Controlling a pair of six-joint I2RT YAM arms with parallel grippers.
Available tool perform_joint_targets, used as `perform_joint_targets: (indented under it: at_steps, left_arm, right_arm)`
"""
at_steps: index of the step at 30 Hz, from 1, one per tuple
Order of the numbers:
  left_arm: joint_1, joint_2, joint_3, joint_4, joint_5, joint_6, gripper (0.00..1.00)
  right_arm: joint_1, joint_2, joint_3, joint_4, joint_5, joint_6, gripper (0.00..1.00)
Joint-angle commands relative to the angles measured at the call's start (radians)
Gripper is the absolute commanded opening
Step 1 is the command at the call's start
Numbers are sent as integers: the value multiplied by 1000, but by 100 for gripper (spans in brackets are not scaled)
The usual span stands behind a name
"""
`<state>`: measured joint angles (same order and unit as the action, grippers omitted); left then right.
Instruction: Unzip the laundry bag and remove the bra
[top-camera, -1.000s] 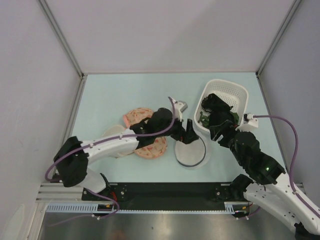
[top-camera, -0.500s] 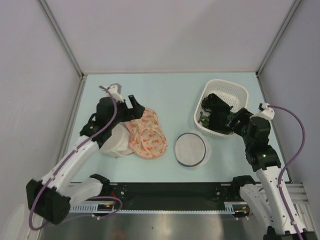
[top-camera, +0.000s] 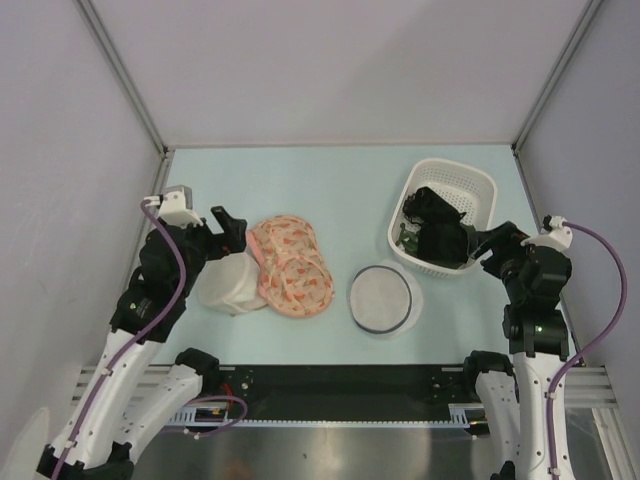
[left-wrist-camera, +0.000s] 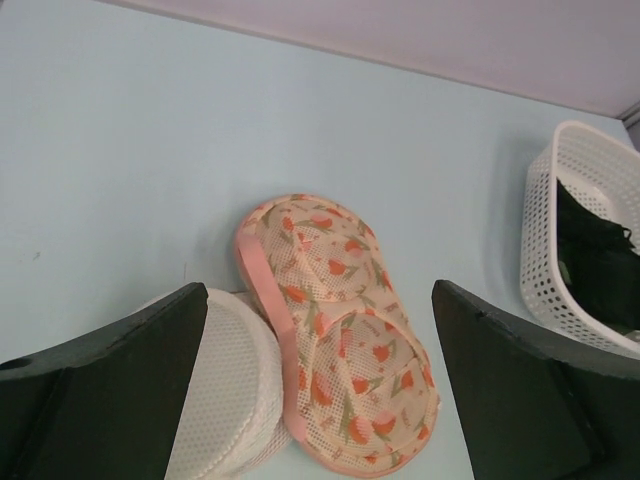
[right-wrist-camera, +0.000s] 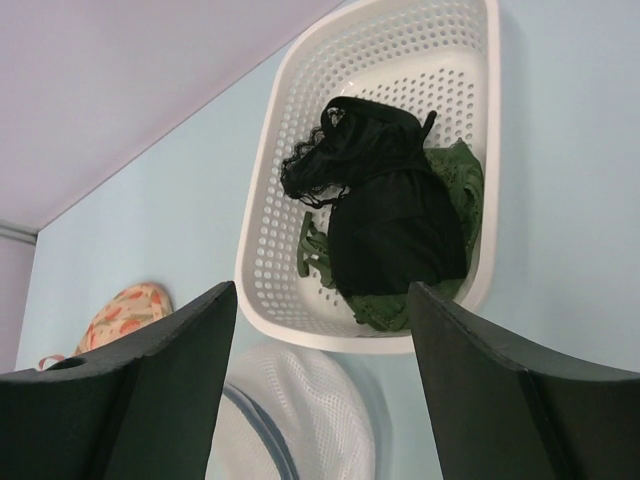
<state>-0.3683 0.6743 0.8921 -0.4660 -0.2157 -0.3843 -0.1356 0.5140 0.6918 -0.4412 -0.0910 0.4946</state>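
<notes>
The laundry bag (top-camera: 380, 298), a round white mesh drum with a dark band at its rim, lies flat at the table's middle; it shows at the bottom of the right wrist view (right-wrist-camera: 290, 425). The black bra (top-camera: 436, 228) lies in the white basket (top-camera: 482, 186) on a green garment (right-wrist-camera: 455, 170); it also shows in the right wrist view (right-wrist-camera: 390, 215). My left gripper (top-camera: 228, 226) is open and empty at the far left, above the peach floral item (left-wrist-camera: 335, 330). My right gripper (top-camera: 491, 245) is open and empty, right of the basket (right-wrist-camera: 262, 250).
A plain white mesh bag (top-camera: 228, 285) lies against the peach floral item (top-camera: 292, 268) at the left; it also shows in the left wrist view (left-wrist-camera: 225, 385). The basket (left-wrist-camera: 548, 230) stands at the back right. Enclosure walls close in the table's sides and back.
My left arm has drawn back from the laundry bag to the far left. My right arm has drawn back from the basket to the right. The laundry bag has not moved.
</notes>
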Motion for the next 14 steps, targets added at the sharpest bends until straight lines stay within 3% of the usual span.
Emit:
perform_joint_targets:
  at_steps: [1, 14]
  left_arm:
    - [6, -12, 39, -43, -40, 55, 100]
    - [6, 4, 54, -39, -17, 59, 100]
  right_arm:
    - [-6, -11, 12, 7, -53, -7, 74]
    - [-6, -19, 14, -11, -44, -27, 74]
